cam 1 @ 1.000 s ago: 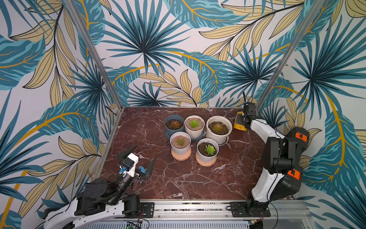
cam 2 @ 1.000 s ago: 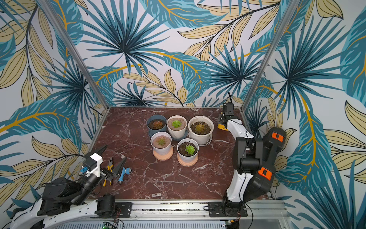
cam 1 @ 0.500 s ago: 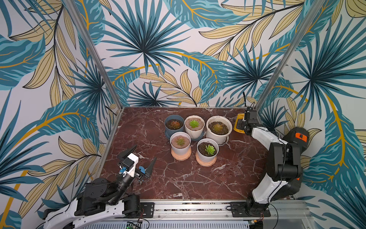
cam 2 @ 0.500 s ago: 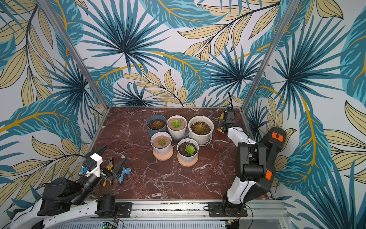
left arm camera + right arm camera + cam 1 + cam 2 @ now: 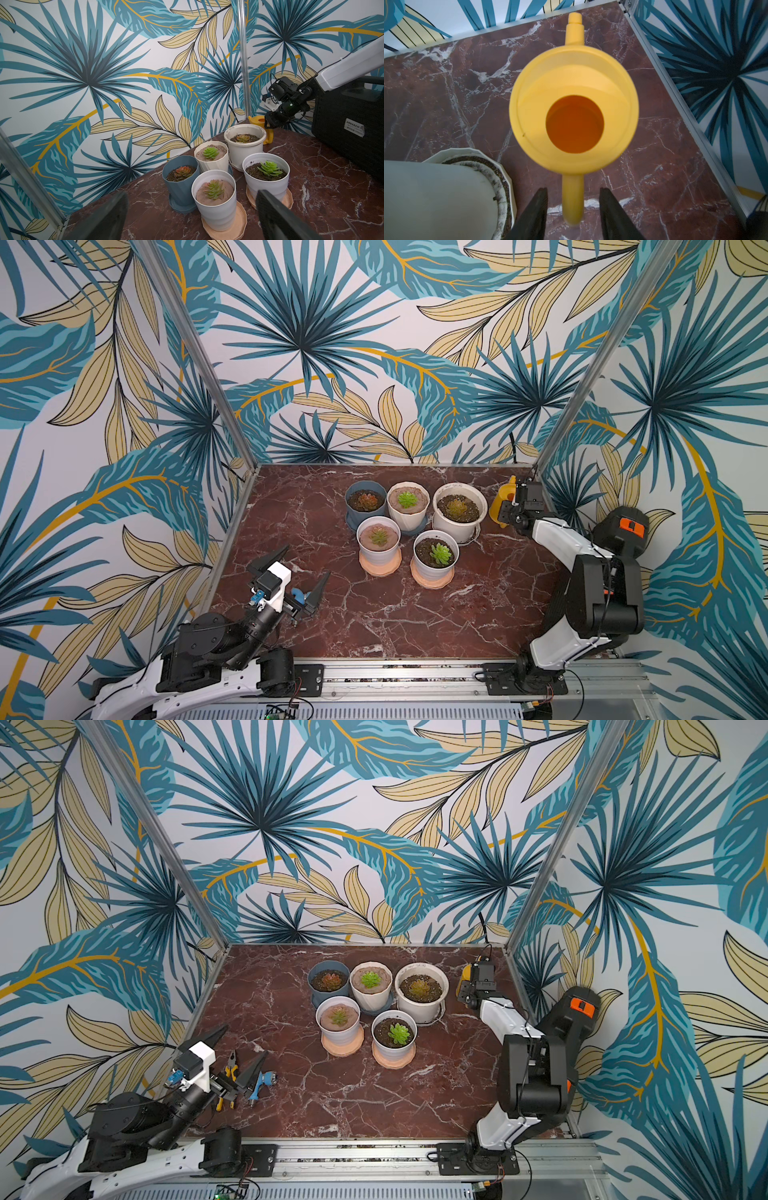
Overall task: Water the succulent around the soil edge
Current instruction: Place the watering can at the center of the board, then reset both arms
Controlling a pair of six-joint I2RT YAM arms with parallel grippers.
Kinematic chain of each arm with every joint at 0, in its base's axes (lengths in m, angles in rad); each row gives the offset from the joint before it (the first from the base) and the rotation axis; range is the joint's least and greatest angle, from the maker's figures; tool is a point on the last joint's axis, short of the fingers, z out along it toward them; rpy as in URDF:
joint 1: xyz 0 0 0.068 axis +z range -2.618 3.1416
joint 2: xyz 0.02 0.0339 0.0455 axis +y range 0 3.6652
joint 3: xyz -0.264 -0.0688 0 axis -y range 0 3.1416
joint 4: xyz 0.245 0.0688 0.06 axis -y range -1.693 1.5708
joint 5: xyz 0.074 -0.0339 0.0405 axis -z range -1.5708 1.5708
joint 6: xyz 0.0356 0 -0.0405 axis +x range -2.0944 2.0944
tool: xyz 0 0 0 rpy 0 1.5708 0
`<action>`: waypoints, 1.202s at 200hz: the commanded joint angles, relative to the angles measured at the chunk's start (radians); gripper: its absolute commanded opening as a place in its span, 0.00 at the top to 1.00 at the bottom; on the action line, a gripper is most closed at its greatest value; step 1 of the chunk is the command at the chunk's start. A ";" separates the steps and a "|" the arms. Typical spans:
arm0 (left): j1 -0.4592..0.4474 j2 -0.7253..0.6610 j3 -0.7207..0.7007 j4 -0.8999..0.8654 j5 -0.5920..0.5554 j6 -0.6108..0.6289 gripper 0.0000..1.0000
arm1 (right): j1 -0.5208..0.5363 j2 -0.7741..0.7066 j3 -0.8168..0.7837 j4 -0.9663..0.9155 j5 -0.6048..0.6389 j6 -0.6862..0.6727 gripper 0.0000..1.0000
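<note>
Several potted succulents stand grouped at the back middle of the table: a blue pot (image 5: 365,499), a cream pot (image 5: 407,499), a large white pot (image 5: 459,508) and two white pots on peach saucers (image 5: 378,537) (image 5: 436,553). The yellow watering can (image 5: 500,502) (image 5: 574,116) stands upright in the back right corner. My right gripper (image 5: 573,191) (image 5: 513,512) is open, its fingers on either side of the can's handle (image 5: 573,199) with a gap on both sides. My left gripper (image 5: 301,568) (image 5: 191,194) is wide open and empty at the front left.
Pliers (image 5: 230,1073) and a blue-handled tool (image 5: 262,1079) lie on the marble by the left gripper. The large white pot (image 5: 446,187) stands close beside the can. Metal frame posts (image 5: 582,385) and patterned walls close in the back and sides.
The right gripper's jaws have spread apart from the can's handle. The can stays in the back right corner. The left arm has not moved.
</note>
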 commanded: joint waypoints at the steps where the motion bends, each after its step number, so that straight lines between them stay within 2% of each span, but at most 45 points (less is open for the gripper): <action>1: 0.006 0.004 0.007 -0.007 0.010 -0.010 0.00 | -0.001 -0.057 -0.083 0.040 -0.008 0.026 0.49; 7: 0.006 0.006 0.005 -0.002 0.011 -0.009 0.00 | 0.001 -0.070 -0.105 0.059 -0.009 0.024 0.45; 14: 0.006 0.006 0.004 0.000 0.011 -0.008 0.00 | 0.001 -0.085 -0.136 0.088 -0.012 0.018 0.33; 16: 0.007 0.006 0.003 0.000 0.010 -0.007 0.00 | 0.002 -0.089 -0.145 0.099 -0.014 0.015 0.27; 20: 0.006 0.006 0.003 0.002 0.009 -0.007 0.00 | 0.002 -0.097 -0.166 0.124 -0.021 0.010 0.06; 24: 0.006 0.007 0.001 0.003 0.008 -0.006 0.00 | 0.002 -0.105 -0.187 0.150 -0.029 0.001 0.01; 73: 0.006 0.019 -0.010 0.019 -0.009 0.007 0.00 | 0.010 -0.154 -0.450 0.573 -0.116 -0.112 0.00; 99: 0.006 0.031 -0.015 0.027 -0.020 0.019 0.00 | 0.011 -0.160 -0.485 0.633 -0.132 -0.105 0.00; 114: 0.006 0.042 -0.015 0.027 -0.027 0.024 0.00 | 0.015 -0.152 -0.542 0.762 -0.152 -0.111 0.01; 150: 0.007 0.062 -0.016 0.031 -0.040 0.035 0.00 | 0.040 -0.158 -0.617 0.892 -0.178 -0.151 0.00; 177: 0.011 0.079 -0.017 0.035 -0.046 0.043 0.00 | 0.046 -0.099 -0.676 1.053 -0.207 -0.178 0.00; 240: 0.013 0.161 -0.011 0.073 -0.102 0.050 0.00 | 0.048 -0.107 -0.669 1.027 -0.195 -0.166 0.00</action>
